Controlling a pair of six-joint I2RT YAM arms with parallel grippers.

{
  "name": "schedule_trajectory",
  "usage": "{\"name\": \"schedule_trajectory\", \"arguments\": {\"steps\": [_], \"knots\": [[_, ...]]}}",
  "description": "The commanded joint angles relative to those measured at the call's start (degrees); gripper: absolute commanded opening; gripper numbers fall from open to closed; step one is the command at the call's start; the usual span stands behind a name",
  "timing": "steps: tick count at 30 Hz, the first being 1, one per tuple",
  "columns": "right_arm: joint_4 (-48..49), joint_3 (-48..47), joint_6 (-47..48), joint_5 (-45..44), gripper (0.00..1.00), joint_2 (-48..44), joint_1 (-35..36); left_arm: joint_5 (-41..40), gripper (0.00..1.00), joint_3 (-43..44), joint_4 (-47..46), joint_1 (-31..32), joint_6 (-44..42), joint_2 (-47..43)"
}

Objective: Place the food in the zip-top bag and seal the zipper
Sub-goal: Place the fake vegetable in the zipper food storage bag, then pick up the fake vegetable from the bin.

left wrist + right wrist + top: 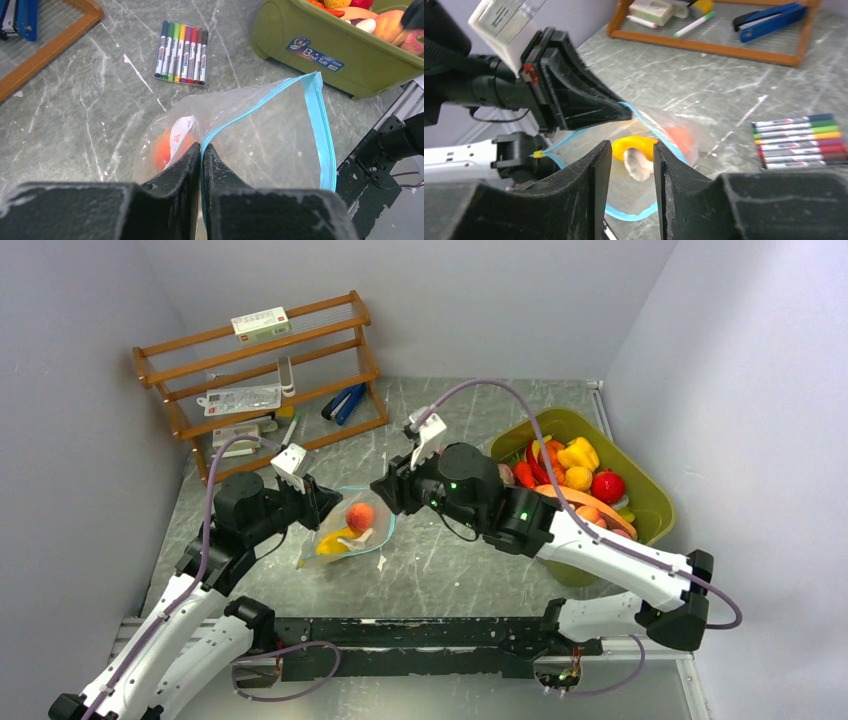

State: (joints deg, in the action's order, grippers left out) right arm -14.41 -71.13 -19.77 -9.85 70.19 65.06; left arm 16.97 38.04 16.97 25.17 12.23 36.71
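Note:
The clear zip-top bag [352, 532] hangs from my left gripper over the table with its mouth open. Inside are an orange-red fruit [360, 515], a yellow piece [335, 543] and a white piece [363, 536]. My left gripper [320, 502] is shut on the teal zipper [320, 125] strip, pinching it at the jaw tips [201, 147], with the orange fruit [161, 150] and white label [181, 134] just behind. My right gripper [631, 150] is open and empty, hovering over the bag mouth, with the yellow piece [636, 146] and white piece [639, 167] seen between its fingers. In the top view it [385, 490] sits at the bag's right edge.
An olive-green tub [560, 422] at the right holds more toy food [580, 465]. A set of marker pens [182, 52] lies beyond the bag. A wooden rack [260, 370] with a blue stapler [343, 403] stands at the back left.

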Motion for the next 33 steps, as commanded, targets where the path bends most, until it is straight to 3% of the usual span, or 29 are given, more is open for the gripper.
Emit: {"name": "schedule_trajectory", "arguments": {"steps": [1,11,18,25,33], "knots": [[-7.11,-3.05,0.28,-12.05,0.37,-2.62,0.07,-0.07,0.07,0.50,-0.39,-0.28,-0.37,-0.45],[-21.78,-6.79,-5.46,-30.98,0.51,-2.96,-6.12,0.24,0.07,0.54,-0.48,-0.23,-0.54,-0.34],[-25.27,-1.73,-12.13,-24.77,0.50,-4.16,-20.87,0.01,0.07,0.43,-0.46,-0.25,-0.48,-1.14],[-25.25,5.31,-18.16,-26.48,0.45,-6.33,-29.33,0.21,0.07,0.44,-0.44,-0.23,-0.54,-1.08],[-32.82,5.09,-27.87,-25.39,0.43,-1.86,-40.96,0.11,0.07,0.45,-0.27,-0.28,-0.53,-1.19]]}}
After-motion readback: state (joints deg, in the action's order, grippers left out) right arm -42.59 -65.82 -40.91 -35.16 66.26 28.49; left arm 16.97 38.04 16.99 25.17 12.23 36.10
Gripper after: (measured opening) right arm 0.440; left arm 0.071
